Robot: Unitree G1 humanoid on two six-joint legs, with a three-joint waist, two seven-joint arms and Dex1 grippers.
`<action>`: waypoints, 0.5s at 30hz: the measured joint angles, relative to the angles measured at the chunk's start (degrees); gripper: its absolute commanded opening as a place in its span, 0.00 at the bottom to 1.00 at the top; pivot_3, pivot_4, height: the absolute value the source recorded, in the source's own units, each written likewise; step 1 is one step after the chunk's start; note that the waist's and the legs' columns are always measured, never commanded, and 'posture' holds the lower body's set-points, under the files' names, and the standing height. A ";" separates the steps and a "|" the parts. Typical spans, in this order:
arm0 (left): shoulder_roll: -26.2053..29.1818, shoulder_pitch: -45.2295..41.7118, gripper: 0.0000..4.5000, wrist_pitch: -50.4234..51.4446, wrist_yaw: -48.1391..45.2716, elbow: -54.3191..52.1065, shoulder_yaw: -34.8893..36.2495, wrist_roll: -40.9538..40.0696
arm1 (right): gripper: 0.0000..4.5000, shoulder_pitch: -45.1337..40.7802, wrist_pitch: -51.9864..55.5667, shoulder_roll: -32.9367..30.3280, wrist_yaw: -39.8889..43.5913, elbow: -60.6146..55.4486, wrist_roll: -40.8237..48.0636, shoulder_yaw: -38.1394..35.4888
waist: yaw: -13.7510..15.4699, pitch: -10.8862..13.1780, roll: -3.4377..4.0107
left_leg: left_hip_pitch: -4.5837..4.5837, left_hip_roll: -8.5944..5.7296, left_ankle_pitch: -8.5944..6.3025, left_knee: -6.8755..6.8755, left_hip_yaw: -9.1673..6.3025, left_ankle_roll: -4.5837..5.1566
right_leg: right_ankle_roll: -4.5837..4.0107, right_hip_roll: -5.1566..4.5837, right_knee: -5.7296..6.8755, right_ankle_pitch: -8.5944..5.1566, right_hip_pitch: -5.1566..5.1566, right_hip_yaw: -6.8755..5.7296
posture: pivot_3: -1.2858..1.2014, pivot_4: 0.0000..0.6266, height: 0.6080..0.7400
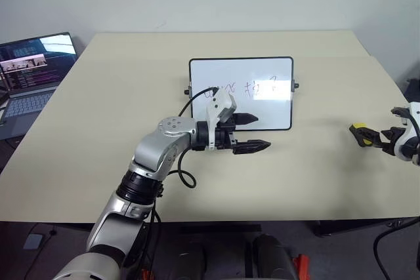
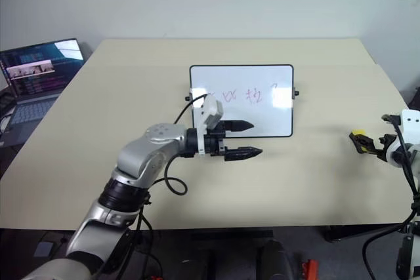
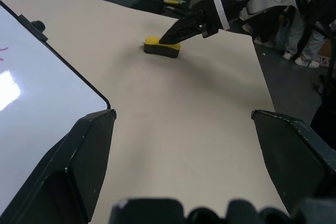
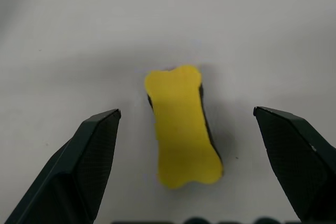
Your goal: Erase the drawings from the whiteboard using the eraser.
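Fingers of our right gripper (image 4: 186, 124) stand apart around the eraser (image 4: 182, 127), its long axis running between them. Our left gripper (image 1: 251, 134) is likewise spread beside the whiteboard (image 1: 241, 93); its drawings (image 1: 244, 88) are unreadable scribbles.

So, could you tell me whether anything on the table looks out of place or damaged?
Nothing stands out. The whiteboard is propped up and square, its drawings unerased, and the eraser sits intact on the table between the open fingers of the right tool.
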 measured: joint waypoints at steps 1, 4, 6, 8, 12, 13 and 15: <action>0.00 0.05 1.00 0.01 0.13 -0.03 0.02 0.01 | 0.99 -0.46 -0.89 0.04 0.00 0.81 -0.80 0.81 | -0.02 0.00 0.00 | 0.00 0.00 0.00 0.00 0.01 0.00 | 0.00 0.00 0.00 0.00 0.00 0.01 | 0.52 0.24 1.00; 0.01 0.33 1.00 0.01 0.44 -0.24 0.05 0.00 | 0.99 -1.20 -2.77 0.64 0.36 2.81 -1.81 2.42 | -0.04 0.00 0.00 | 0.01 0.01 0.00 0.00 0.00 0.00 | 0.00 0.00 0.00 0.00 0.00 0.00 | 0.52 0.24 1.00; 0.11 0.59 1.00 0.04 0.59 -0.37 0.06 0.00 | 0.95 -1.23 -3.43 1.00 0.67 3.77 -2.44 3.07 | -0.03 0.00 0.00 | 0.00 0.00 0.00 0.00 0.00 0.00 | 0.00 0.00 -0.01 0.00 0.00 0.00 | 0.52 0.24 1.00; 0.24 0.78 1.00 0.08 0.84 -0.43 0.09 -0.01 | 0.86 -1.29 -4.02 1.13 0.84 4.41 -2.87 3.23 | -0.02 0.00 0.00 | 0.00 0.00 0.00 0.00 0.00 0.00 | 0.00 0.00 -0.01 0.00 0.00 0.01 | 0.52 0.24 1.00; 0.54 1.02 1.00 0.20 1.07 -0.57 0.11 -0.03 | 0.54 -2.15 -5.07 1.14 1.03 5.92 -3.07 3.23 | -0.07 0.00 0.00 | 0.01 0.00 0.00 0.00 0.00 0.00 | 0.00 0.00 0.00 0.00 0.00 0.01 | 0.52 0.24 1.00; 0.60 1.08 1.00 0.29 1.14 -0.64 0.12 -0.03 | 0.46 -2.49 -5.40 1.20 1.07 6.36 -3.05 3.16 | -0.06 0.00 0.00 | 0.01 0.00 0.00 0.00 0.00 0.00 | 0.00 0.00 0.00 0.00 0.00 0.01 | 0.52 0.24 1.00; 0.71 1.23 1.00 0.59 1.16 -0.93 0.13 -0.03 | 0.31 -2.87 -5.67 1.24 1.10 6.89 -3.05 3.09 | -0.06 0.00 0.00 | 0.01 0.00 0.00 0.00 0.00 0.00 | 0.00 0.00 0.00 0.00 0.00 0.01 | 0.52 0.24 1.00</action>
